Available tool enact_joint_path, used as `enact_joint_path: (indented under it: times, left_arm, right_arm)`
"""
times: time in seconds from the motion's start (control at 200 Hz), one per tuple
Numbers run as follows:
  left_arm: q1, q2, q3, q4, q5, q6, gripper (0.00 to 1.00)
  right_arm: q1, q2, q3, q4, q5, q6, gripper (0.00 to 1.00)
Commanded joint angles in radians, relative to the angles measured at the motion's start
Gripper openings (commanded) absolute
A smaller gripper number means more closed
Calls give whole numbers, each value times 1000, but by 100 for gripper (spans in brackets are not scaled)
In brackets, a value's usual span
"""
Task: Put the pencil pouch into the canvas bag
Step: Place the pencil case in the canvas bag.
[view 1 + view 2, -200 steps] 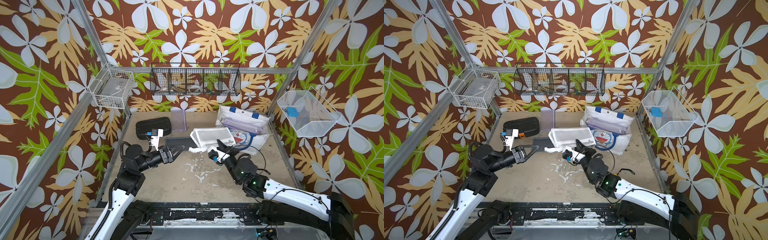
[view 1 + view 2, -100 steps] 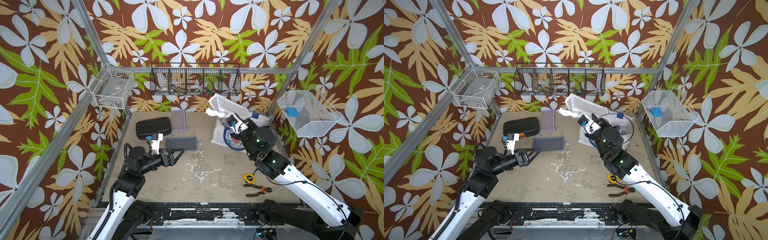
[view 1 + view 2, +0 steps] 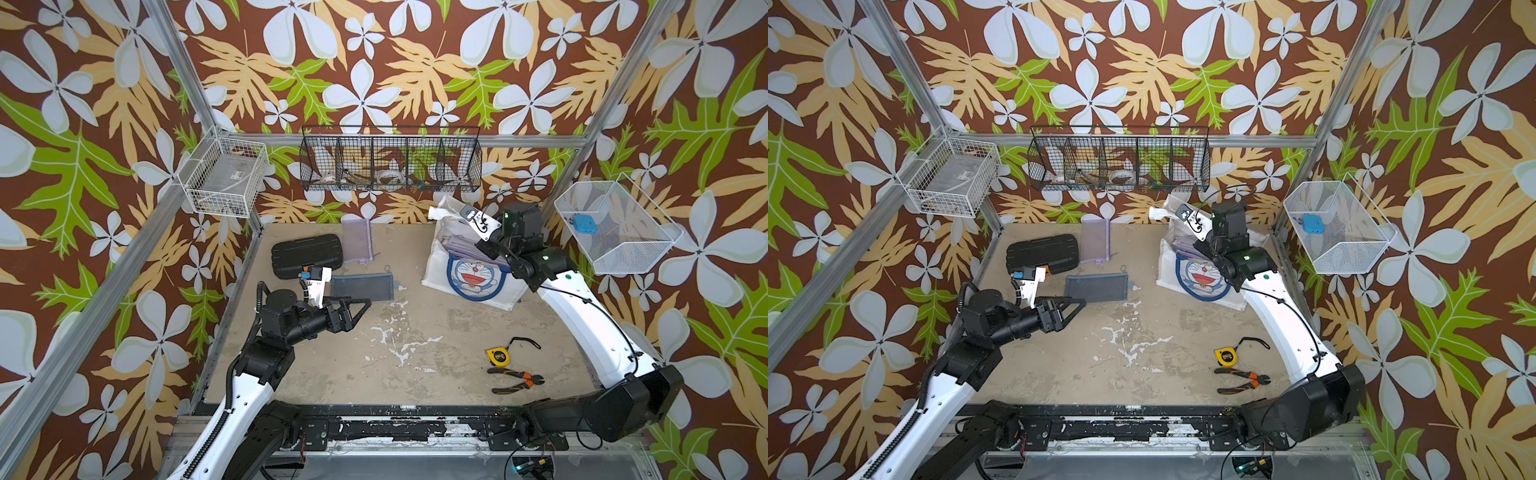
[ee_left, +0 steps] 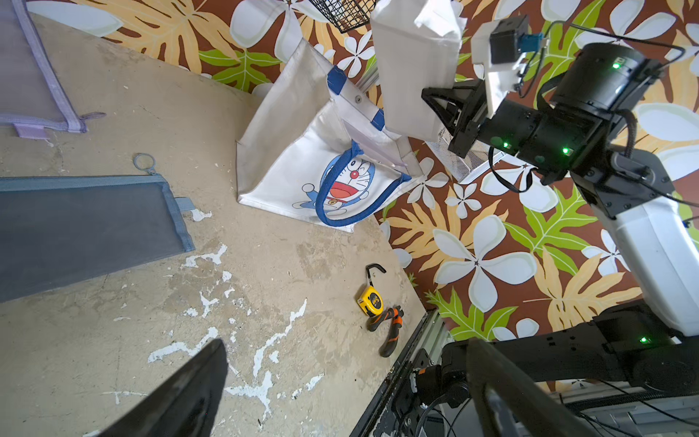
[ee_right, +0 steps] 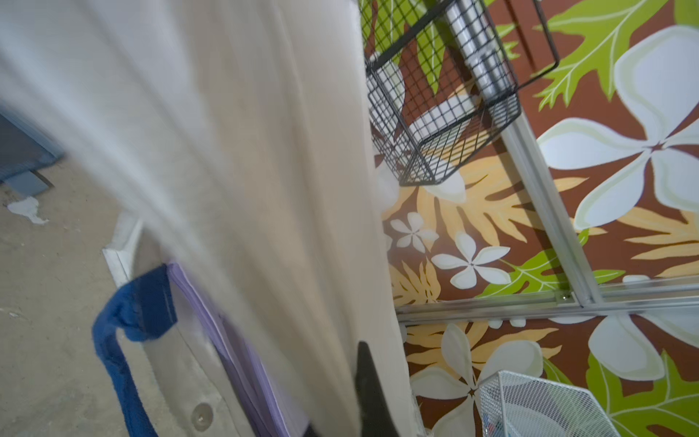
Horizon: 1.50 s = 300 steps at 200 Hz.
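Pencil pouch: held aloft over the canvas bag, not yet inside.
Near to far: my left gripper, jaws spread wide and empty, hovers well above the table; just beyond it a grey mesh pouch lies flat; farther back the canvas bag sits slumped near the far right corner, mouth upward, a purple pouch showing in it; above that mouth my right gripper is clenched on the white pencil pouch, which hangs toward the opening, though I cannot tell whether its lower edge touches the rim. Judged done: pick-up and carry. Left: lower past the rim, let go, withdraw.
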Motion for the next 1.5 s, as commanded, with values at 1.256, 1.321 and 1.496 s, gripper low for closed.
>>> enact_joint_path:
  times: [1.256, 1.321, 1.496]
  left_arm:
    - [2, 35, -9, 80, -31, 46, 100]
    - [2, 28, -13, 74, -34, 46, 100]
    - [2, 18, -26, 62, -40, 47, 100]
  right_arm:
    - [-45, 36, -164, 67, 84, 97, 67]
    - [-45, 13, -154, 42, 28, 146, 65]
    - [-46, -32, -124, 10, -154, 260, 51]
